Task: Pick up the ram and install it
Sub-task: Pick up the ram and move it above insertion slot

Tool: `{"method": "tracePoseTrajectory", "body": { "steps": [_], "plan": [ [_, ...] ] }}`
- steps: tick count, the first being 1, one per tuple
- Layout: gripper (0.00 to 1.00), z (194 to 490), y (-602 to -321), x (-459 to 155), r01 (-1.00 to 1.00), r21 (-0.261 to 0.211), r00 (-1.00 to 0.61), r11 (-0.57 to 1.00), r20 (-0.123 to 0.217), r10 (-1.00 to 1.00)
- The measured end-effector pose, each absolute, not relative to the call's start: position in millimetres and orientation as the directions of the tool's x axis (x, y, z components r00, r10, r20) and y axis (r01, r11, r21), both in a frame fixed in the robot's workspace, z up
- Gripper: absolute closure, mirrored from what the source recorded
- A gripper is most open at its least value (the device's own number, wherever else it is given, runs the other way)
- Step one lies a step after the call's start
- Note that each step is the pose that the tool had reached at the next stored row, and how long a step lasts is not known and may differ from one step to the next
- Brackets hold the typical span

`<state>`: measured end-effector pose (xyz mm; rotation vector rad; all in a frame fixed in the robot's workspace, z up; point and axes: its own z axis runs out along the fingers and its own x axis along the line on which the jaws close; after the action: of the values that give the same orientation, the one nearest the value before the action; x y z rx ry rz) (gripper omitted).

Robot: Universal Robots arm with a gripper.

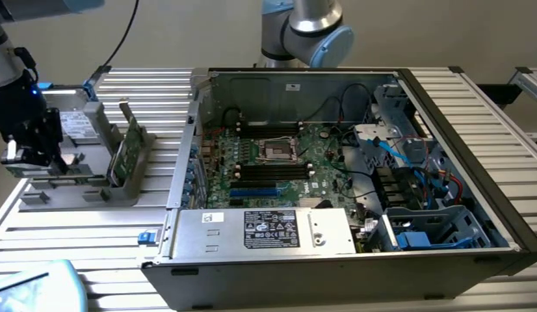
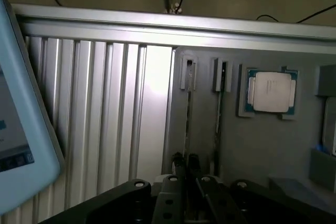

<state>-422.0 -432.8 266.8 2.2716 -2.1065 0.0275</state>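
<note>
Two ram sticks, one on edge in a grey holder and one in my gripper, are at the exterior view's left, dark green with black chips. In the wrist view they are thin dark lines, one ram in a slot of the holder and a second in the gripper's fingers. My gripper hangs on the black arm over the holder's left end, holding one of the sticks. Seen from the wrist, the gripper is shut, its fingers nearly together with a ram stick between them.
An open computer case lies at the exterior view's right, with black memory slots on its motherboard and a silver power supply in front. A square silver processor sits in the holder. A light-blue tablet lies at the near corner.
</note>
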Motion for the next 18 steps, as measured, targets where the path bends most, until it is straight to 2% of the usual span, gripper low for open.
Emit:
{"method": "tracePoseTrajectory", "body": {
  "steps": [18],
  "plan": [
    [0.86, 345.2, -432.9, -343.2, -0.997, 0.020, 0.076, -0.075, 0.028, -0.997]
  ]
}}
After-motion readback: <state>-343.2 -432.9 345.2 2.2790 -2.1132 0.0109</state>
